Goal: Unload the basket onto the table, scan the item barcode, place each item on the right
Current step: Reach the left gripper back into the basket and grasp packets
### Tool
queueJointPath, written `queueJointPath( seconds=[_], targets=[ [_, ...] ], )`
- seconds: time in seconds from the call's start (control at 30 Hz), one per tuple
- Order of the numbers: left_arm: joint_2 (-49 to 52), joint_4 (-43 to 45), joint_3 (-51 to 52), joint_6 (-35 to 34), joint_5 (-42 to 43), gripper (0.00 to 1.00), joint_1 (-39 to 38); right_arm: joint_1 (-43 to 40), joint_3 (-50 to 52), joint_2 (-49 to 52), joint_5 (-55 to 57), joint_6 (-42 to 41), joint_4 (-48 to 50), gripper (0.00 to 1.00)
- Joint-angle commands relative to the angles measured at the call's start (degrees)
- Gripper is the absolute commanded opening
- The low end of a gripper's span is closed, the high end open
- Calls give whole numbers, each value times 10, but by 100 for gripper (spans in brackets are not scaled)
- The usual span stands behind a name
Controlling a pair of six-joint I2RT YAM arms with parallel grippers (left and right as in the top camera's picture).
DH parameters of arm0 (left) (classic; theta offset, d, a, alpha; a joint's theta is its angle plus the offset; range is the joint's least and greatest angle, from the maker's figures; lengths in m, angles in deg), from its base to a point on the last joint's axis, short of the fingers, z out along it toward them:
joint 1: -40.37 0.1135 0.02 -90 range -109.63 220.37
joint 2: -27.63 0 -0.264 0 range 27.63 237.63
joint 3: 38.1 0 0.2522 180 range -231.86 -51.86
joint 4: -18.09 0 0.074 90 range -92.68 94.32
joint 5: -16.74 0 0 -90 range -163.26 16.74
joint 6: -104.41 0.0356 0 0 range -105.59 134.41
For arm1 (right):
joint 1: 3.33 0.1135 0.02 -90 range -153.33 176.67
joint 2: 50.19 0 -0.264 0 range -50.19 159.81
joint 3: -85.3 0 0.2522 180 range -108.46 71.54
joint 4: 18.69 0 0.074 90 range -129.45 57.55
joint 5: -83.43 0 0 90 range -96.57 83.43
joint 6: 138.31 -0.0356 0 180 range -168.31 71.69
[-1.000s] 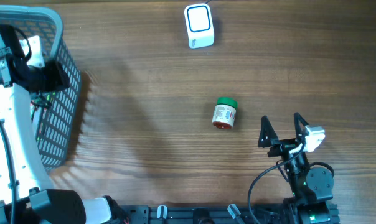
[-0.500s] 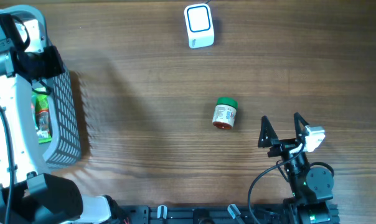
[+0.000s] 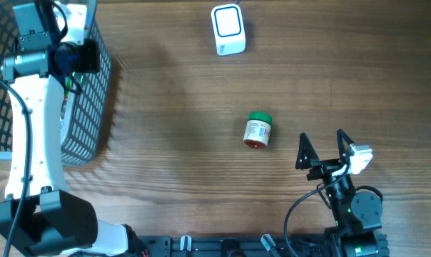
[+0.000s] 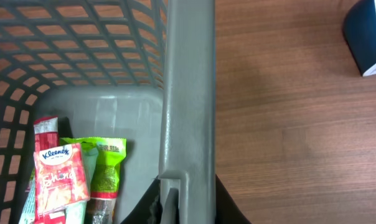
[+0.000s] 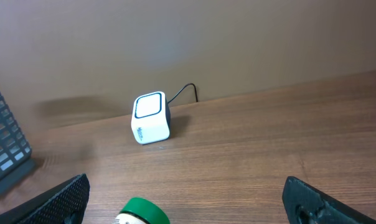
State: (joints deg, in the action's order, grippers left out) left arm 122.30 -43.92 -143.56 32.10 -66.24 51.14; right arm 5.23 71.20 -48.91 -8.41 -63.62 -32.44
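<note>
Shifted basket (image 3: pixel 87 121) up-table overhead with left gripper (image 3: pixel 74 57), leaving jar (image 3: pixel 257 131) lying untouched between scanner (image 3: pixel 227 30) and splayed right gripper (image 3: pixel 321 146); left wrist: clenched on basket rim (image 4: pixel 188 93); right wrist: green lid (image 5: pixel 143 211) just ahead, probably unscanned.

- Left arm (image 3: pixel 31 128) stretches up along the far left, its left gripper (image 4: pixel 188 198) pinched tight on the basket rim (image 4: pixel 188 93).
- Right gripper (image 3: pixel 322 140) sits low, jaws spread wide, empty.
</note>
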Motion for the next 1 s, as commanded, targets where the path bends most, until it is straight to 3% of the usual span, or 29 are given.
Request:
queueJointPath(
  seconds=[0.0, 0.27, 0.3, 0.37, 0.4, 0.43, 0.47, 0.5, 0.63, 0.73, 0.8, 0.9, 0.97],
  targets=[
    [10, 27, 7, -19, 38, 13, -4, -2, 0, -3, 6, 2, 3, 100],
    [9, 49, 7, -109, 34, 14, -4, -2, 0, -3, 6, 2, 3, 100],
    [9, 50, 7, -108, 33, 18, -4, -2, 0, -3, 6, 2, 3, 100],
    [5, 56, 5, -105, 31, 41, -4, -2, 0, -3, 6, 1, 3, 100],
    [-2, 56, -6, -105, 20, 60, -4, -2, 0, -3, 6, 2, 3, 100],
    [-11, 56, -21, -105, 2, 69, -3, -2, 0, -3, 6, 2, 3, 100],
    [-25, 55, -49, -105, -19, 87, -1, -2, 0, -3, 6, 2, 3, 100],
    [-33, 51, -70, -105, -22, 98, 3, -2, 0, -3, 6, 2, 3, 100],
    [-64, 11, -141, -104, -23, 100, 69, -2, 0, -3, 6, 2, 3, 100],
    [-52, -3, -139, -50, -26, 100, 141, -2, 0, -3, 6, 2, 3, 100],
    [-10, -36, -135, 9, -26, 100, 185, -2, 0, -3, 6, 1, 3, 100],
    [56, -78, -133, 19, -26, 100, 203, -2, 0, -3, 6, 2, 3, 100],
    [111, -96, -133, 64, -11, 100, 202, -2, 0, -3, 6, 1, 3, 100]
  ],
)
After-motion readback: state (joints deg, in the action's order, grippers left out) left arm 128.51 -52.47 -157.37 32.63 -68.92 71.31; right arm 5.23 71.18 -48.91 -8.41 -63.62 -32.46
